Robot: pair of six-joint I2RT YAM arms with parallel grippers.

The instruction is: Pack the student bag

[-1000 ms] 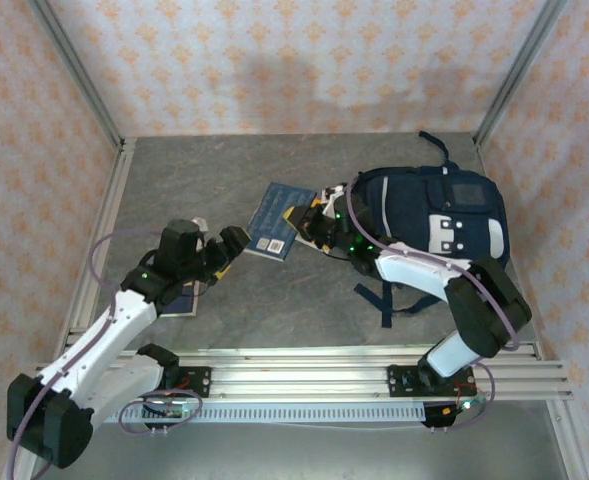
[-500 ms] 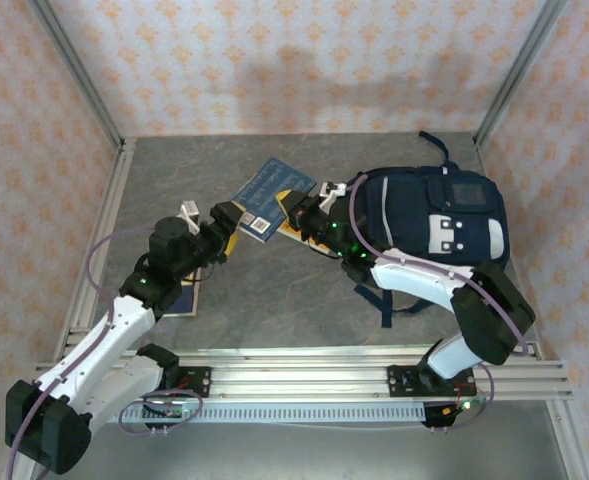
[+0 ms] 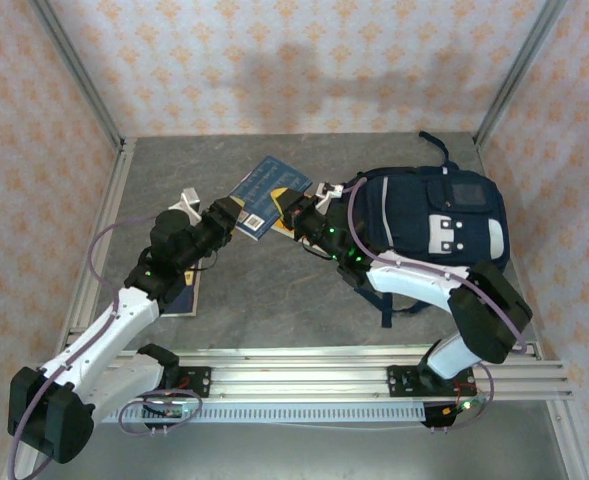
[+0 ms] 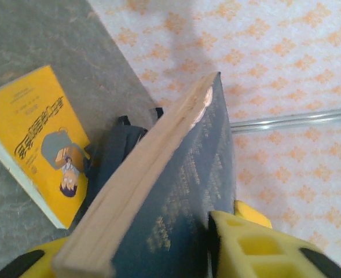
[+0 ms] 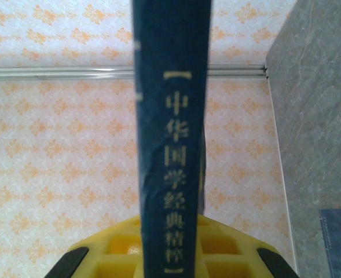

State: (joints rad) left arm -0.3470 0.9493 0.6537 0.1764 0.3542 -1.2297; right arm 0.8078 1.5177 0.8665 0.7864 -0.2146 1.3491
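Observation:
The student bag (image 3: 439,215), a navy backpack with white patches, lies at the right of the table. A dark blue book (image 3: 266,192) is held tilted above the table, left of the bag. My right gripper (image 3: 296,212) is shut on its right edge; in the right wrist view the spine (image 5: 170,116) rises straight out of that gripper (image 5: 170,246). My left gripper (image 3: 230,216) is closing on the book's left corner. In the left wrist view the book (image 4: 199,174) sits in that gripper (image 4: 141,255), with one yellow finger (image 4: 245,243) against the cover.
A yellow book (image 4: 34,139) lies flat on the grey table under the held book, beside the bag. Another dark book (image 3: 181,296) lies under the left arm near the left rail (image 3: 99,235). Patterned walls close in the back and sides.
The right gripper carried the blue book left and up off the table. The left gripper reached in from the left and is now closing on the book's corner.

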